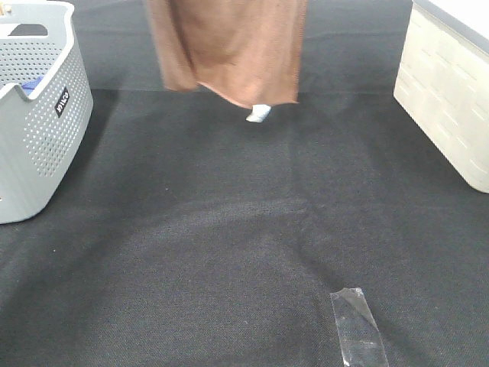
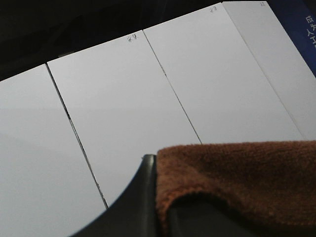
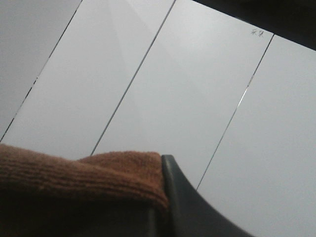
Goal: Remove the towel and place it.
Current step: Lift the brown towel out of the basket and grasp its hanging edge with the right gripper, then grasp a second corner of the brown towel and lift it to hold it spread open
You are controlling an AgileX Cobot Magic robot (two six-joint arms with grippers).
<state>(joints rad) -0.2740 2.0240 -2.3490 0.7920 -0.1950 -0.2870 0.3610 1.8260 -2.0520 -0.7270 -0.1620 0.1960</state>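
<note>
White Chinese characters on a blue sign

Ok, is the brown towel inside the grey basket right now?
No, the towel hangs in the open over the dark mat, apart from the grey basket, its white tag dangling at the bottom.

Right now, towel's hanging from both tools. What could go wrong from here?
Both wrist views show only an edge of the towel at the left tool and right tool; a thin pinch could slip and drop a corner.
The hem and white tag hang low over the black mat; lowering may bunch or fold it.
A sideways swing could snag the grey basket.
</note>
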